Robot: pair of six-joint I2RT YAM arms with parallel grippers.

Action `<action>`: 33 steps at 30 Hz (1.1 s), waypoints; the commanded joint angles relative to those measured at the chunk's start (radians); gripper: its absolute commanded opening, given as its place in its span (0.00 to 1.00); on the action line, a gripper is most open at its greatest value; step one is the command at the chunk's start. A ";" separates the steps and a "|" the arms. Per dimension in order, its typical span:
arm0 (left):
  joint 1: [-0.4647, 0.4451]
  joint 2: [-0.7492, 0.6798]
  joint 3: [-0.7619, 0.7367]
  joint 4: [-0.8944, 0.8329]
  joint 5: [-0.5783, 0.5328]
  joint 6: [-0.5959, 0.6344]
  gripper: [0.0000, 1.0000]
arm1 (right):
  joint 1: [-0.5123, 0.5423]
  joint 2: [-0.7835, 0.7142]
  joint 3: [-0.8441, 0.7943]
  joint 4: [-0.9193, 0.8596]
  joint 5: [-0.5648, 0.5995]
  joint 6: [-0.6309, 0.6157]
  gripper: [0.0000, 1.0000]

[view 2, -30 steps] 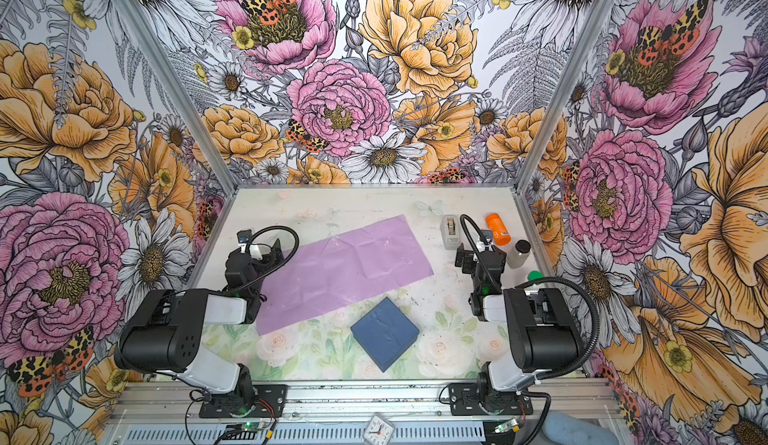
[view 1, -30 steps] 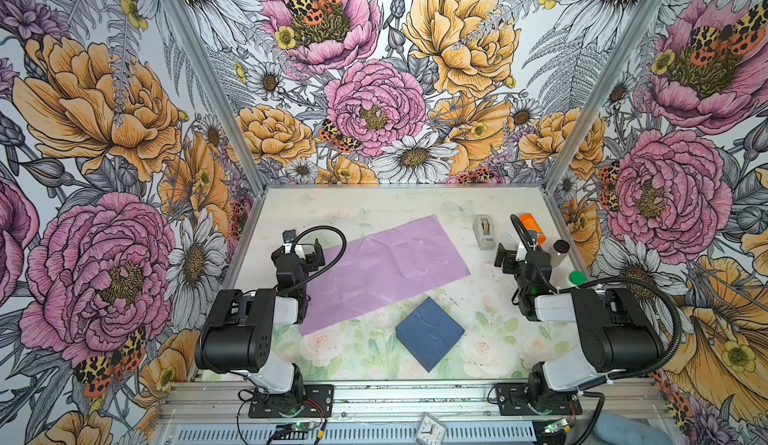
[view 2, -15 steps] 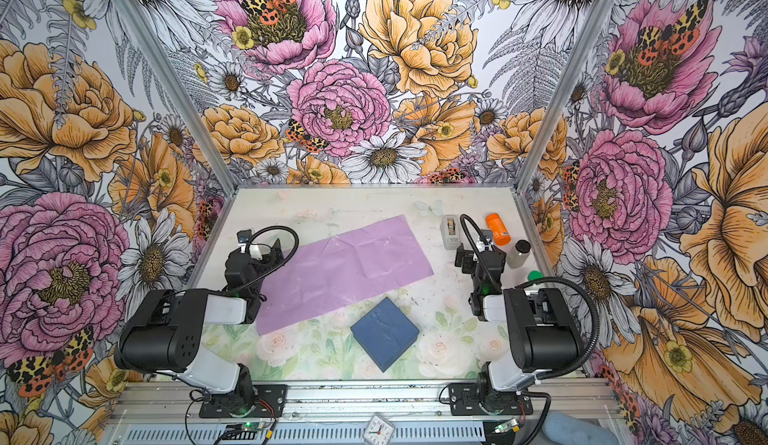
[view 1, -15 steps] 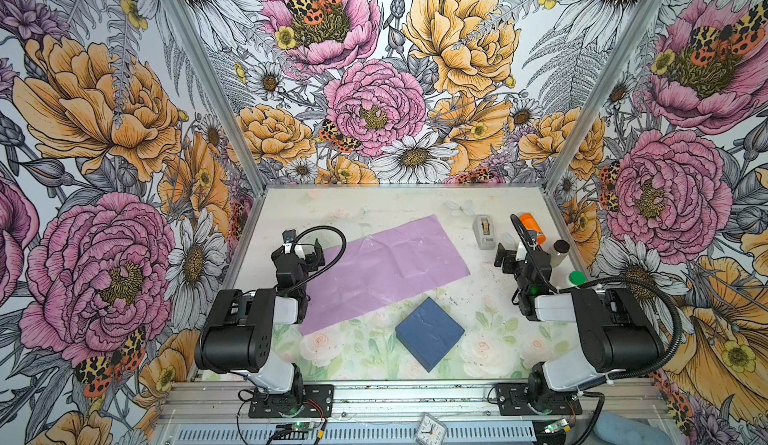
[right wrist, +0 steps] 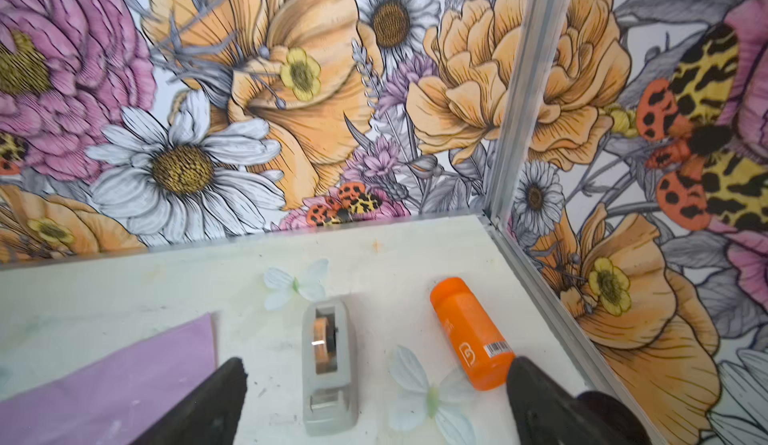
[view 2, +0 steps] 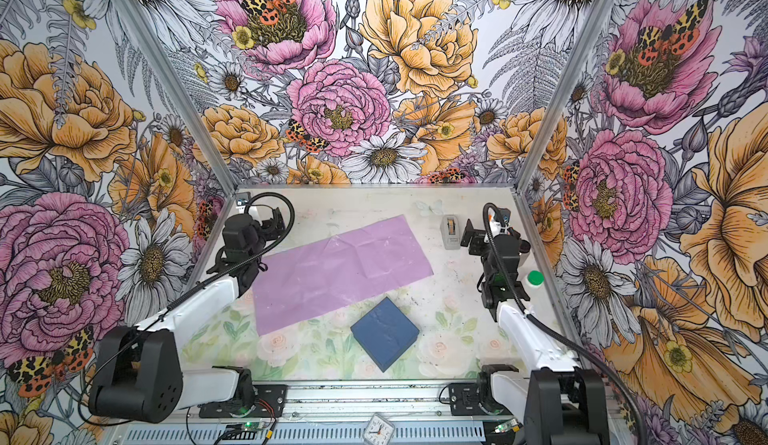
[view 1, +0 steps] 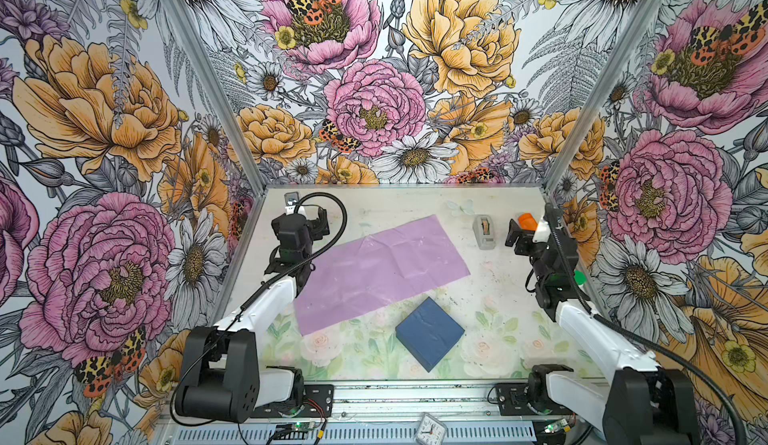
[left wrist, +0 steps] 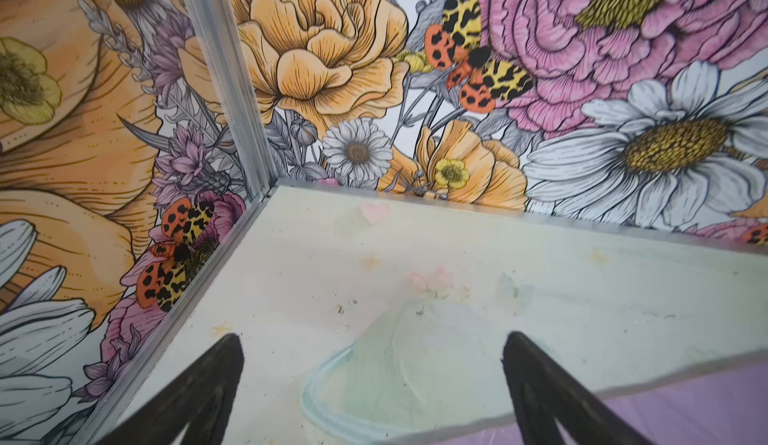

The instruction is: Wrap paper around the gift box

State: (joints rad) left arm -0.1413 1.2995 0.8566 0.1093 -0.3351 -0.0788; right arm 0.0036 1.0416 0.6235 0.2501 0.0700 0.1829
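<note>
Box: the gift box (view 1: 430, 333) (view 2: 385, 333) is seen at the near middle of the table (view 1: 395, 206), turned corner-on, flat on its base.
Paper: the paper (view 1: 374, 272) (view 2: 336, 270) is spread flat, lilac face up, slanting from near left to far right; the box sits just off its near edge, and whether they touch cannot be told.
Left gripper: the left gripper (left wrist: 372, 339) is held wide apart and empty at the far left, with one finger over the paper's far-left edge.
Right gripper: the right gripper (right wrist: 374, 366) is also spread wide with nothing clamped, poised at the far right above the tape dispenser (right wrist: 330, 355) (view 1: 484, 231) and beside the orange tube (right wrist: 471, 333).
Box against grippers: the box is found well apart from both, nearer than either and between the two arms.
Hidden: the paper's left end is covered by the left arm in both top views; its underside is not shown.
Cut off: the box falls outside both wrist views; the tube's near end is covered by a finger.
Hard to make out: a dark blurred shape behind that finger cannot be identified.
</note>
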 commanded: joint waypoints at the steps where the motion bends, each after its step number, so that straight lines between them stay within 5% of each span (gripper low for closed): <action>1: -0.005 0.008 0.097 -0.522 -0.038 -0.183 0.98 | 0.066 -0.055 0.083 -0.331 -0.037 0.100 0.99; 6: 0.050 -0.048 0.087 -0.700 0.050 -0.383 0.98 | 0.225 -0.023 0.160 -0.466 -0.066 0.199 0.99; 14: 0.269 -0.103 -0.016 -0.740 0.293 -0.544 0.97 | 0.435 0.306 0.367 -0.603 -0.157 0.304 1.00; 20: 0.323 -0.034 -0.021 -0.737 0.379 -0.533 0.93 | 0.466 0.592 0.529 -0.656 -0.284 0.342 0.99; 33: 0.347 0.014 -0.072 -0.653 0.369 -0.557 0.93 | 0.461 0.874 0.680 -0.723 -0.212 0.318 0.98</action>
State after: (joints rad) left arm 0.1970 1.3003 0.8059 -0.5915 0.0170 -0.6090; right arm 0.4698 1.8793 1.2682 -0.4530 -0.1684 0.5007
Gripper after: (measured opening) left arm 0.928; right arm 0.985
